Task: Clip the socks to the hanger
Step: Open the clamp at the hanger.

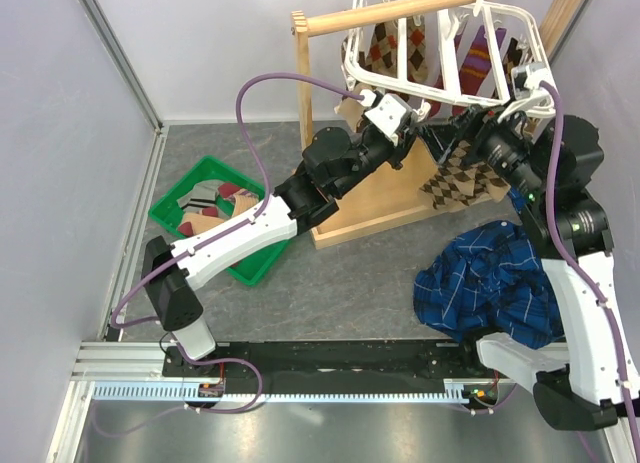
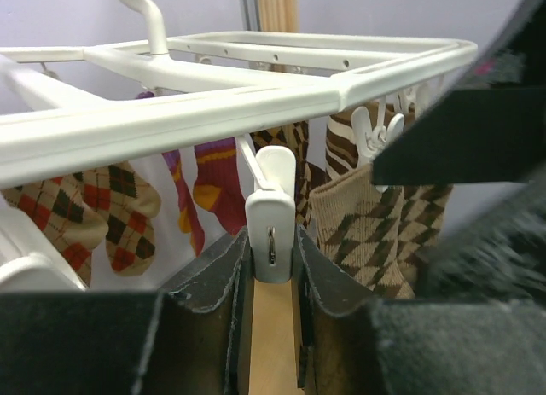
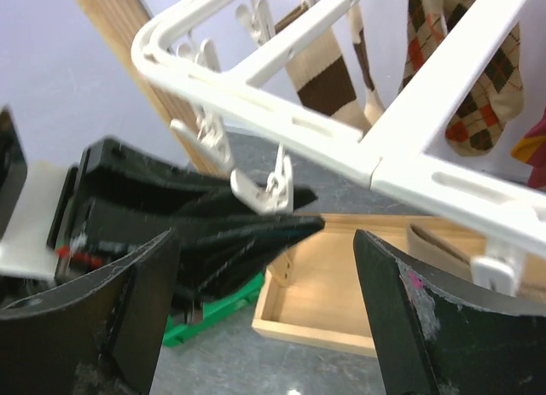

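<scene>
The white grid hanger hangs from the wooden rail, with brown argyle socks and a tan sock with a dark band clipped on it. My left gripper is raised under the hanger's near edge and is shut on a dangling white clip. The hanger frame runs just above it. My right gripper is open and empty right beside it, its fingers wide apart and facing the left fingers and the clip. Several tan and grey socks lie in the green basket.
The green basket sits on the floor at the left. The wooden stand's tray base lies under the hanger. A blue plaid cloth is heaped at the right near my right arm. Grey walls close in both sides.
</scene>
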